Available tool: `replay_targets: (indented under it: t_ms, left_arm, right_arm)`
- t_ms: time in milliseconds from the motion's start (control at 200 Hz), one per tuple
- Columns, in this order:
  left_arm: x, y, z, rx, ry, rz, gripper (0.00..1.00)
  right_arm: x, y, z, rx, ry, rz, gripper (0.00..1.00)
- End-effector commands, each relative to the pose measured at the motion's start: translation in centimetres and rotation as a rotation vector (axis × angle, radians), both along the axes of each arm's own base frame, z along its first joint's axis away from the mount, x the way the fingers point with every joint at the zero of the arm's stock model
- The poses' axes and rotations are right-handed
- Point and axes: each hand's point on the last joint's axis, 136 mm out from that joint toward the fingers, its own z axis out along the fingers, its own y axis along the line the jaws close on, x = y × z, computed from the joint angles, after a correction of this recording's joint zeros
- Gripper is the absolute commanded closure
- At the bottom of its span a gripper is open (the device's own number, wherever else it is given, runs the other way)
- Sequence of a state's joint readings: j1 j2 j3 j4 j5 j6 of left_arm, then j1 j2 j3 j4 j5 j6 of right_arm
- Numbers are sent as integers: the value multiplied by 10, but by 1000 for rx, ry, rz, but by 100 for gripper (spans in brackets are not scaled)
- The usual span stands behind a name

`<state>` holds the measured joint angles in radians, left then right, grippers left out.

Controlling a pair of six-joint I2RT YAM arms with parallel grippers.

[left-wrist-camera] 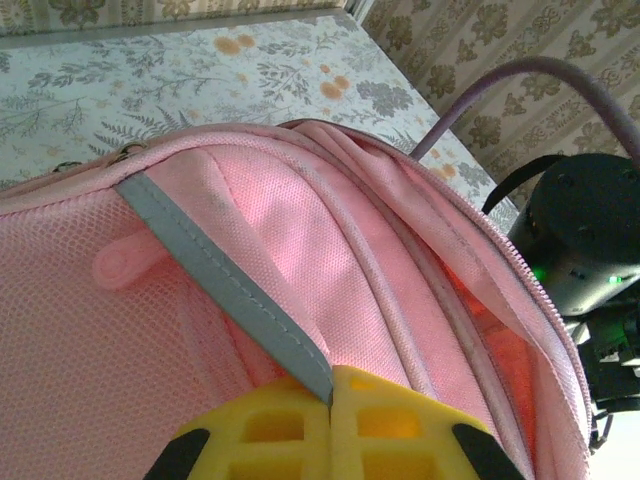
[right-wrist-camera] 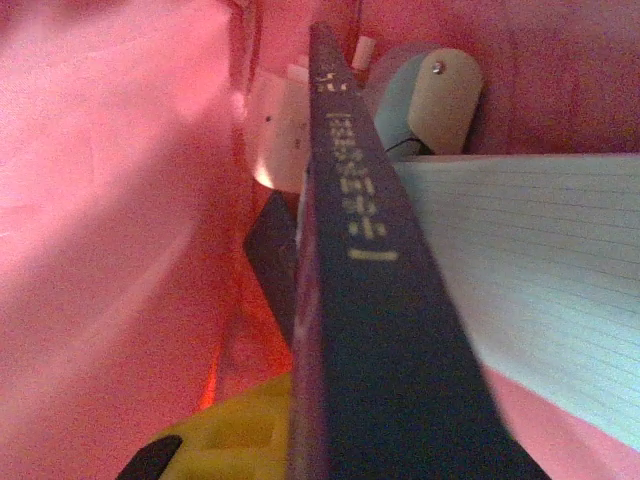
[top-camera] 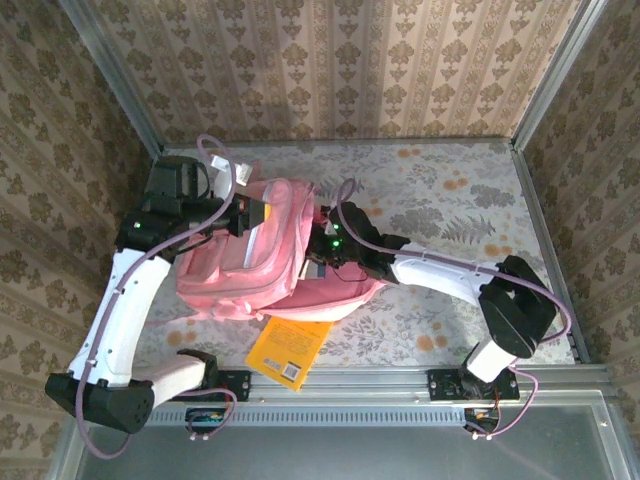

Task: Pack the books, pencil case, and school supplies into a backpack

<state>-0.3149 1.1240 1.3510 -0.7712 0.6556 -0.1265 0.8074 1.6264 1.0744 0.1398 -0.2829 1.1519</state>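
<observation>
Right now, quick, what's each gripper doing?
Left gripper: closed, pinching the grey strip of the backpack.
Right gripper: closed on the navy book, inside the backpack.

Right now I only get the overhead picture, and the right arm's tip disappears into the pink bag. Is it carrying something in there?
Observer: Yes. Its wrist camera shows the right gripper shut on the navy book, edge-on inside the backpack.
Operator: And what's the other arm doing?
Observer: The left gripper is shut on a grey strip of the backpack's fabric.
Operator: Anything else inside?
Observer: A lined sheet lies right beside the book.
</observation>
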Motion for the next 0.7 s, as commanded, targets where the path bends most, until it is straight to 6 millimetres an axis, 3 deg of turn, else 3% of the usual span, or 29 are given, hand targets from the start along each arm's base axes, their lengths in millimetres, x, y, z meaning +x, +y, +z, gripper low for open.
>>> replay_targets:
  t_ms: [0, 75, 190, 410, 545, 690]
  left_arm:
    - [-7, -19, 63, -118, -242, -126, 100]
    - [-7, -20, 62, -119, -238, -131, 100]
    - [-6, -20, 60, -116, -239, -122, 100]
    - [0, -21, 59, -106, -240, -112, 100]
    - [7, -20, 54, -87, -230, -91, 100]
    - [15, -11, 48, -34, -234, -26, 100]
  right_arm:
    - [22, 21, 28, 133, -14, -87, 100]
    - [31, 29, 23, 130, 3, -124, 100]
    - [42, 27, -13, -47, 72, -267, 99]
    - [64, 70, -35, -22, 46, -260, 87]
    - [65, 97, -36, -17, -7, -139, 61]
    - [60, 84, -7, -66, -178, -79, 34]
